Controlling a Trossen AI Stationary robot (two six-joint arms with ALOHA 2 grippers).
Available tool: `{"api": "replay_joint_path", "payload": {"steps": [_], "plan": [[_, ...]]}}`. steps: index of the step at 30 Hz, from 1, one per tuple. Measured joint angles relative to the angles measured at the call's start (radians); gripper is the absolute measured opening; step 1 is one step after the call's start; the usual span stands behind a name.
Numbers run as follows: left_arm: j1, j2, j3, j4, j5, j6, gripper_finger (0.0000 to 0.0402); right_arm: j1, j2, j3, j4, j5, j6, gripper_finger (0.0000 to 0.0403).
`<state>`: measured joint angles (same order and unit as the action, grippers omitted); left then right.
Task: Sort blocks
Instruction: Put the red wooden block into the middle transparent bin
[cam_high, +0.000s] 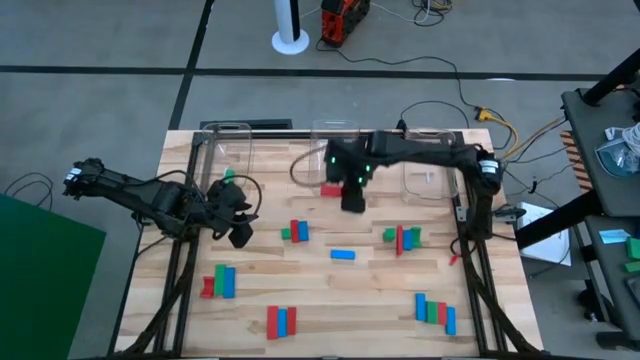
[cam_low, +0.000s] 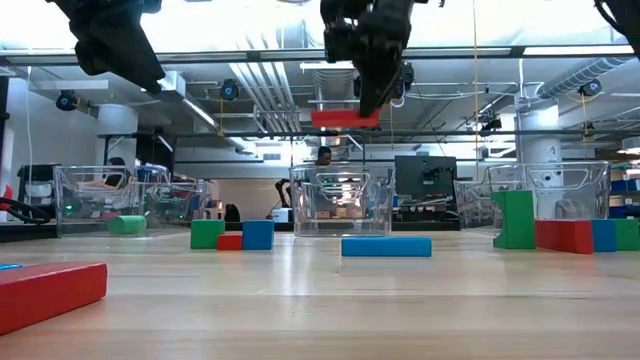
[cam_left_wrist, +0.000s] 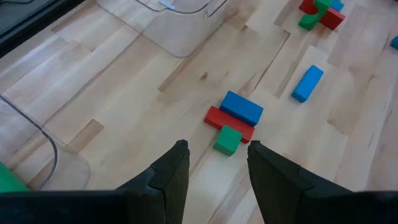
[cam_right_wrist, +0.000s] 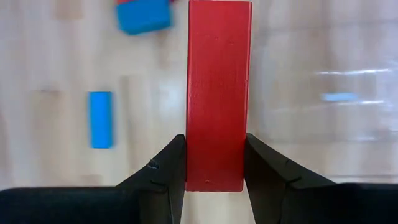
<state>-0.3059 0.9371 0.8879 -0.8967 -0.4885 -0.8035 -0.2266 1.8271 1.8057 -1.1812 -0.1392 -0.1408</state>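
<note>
Holding my right gripper (cam_right_wrist: 214, 171) clamped on a red block (cam_right_wrist: 217, 93) high above the table, near the middle clear bin (cam_low: 342, 200), presumably for dropping; my left gripper (cam_left_wrist: 217, 168) waits, fingers apart, over a small block cluster (cam_left_wrist: 235, 121).

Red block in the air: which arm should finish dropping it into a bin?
Right. Its hand is already shut on the red block, raised above the table near the middle clear bin. The left hand is open and empty, over the table's left side.
</note>
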Motion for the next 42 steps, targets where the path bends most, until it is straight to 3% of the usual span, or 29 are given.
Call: {"api": "replay_joint_path", "payload": {"steps": [11, 26, 33, 37, 42], "plan": [[0.000, 0.000, 0.000, 0.004, 0.001, -0.056, 0.0142, -0.177, 0.043, -0.001, -0.003, 0.037, -0.272, 0.0120], [0.000, 0.006, 0.000, 0.024, -0.001, -0.100, 0.0142, -0.236, 0.066, -0.008, 0.099, 0.007, -0.342, 0.0121], [0.000, 0.009, 0.000, 0.032, -0.001, -0.105, 0.0142, -0.235, 0.066, -0.009, 0.139, 0.008, -0.303, 0.0179], [0.000, 0.010, 0.000, 0.036, -0.001, -0.105, 0.0142, -0.234, 0.065, 0.007, 0.136, 0.009, -0.253, 0.0158], [0.000, 0.010, 0.000, 0.039, 0.000, -0.105, 0.0142, -0.205, 0.029, 0.030, 0.115, 0.008, -0.153, 0.0104]]}}
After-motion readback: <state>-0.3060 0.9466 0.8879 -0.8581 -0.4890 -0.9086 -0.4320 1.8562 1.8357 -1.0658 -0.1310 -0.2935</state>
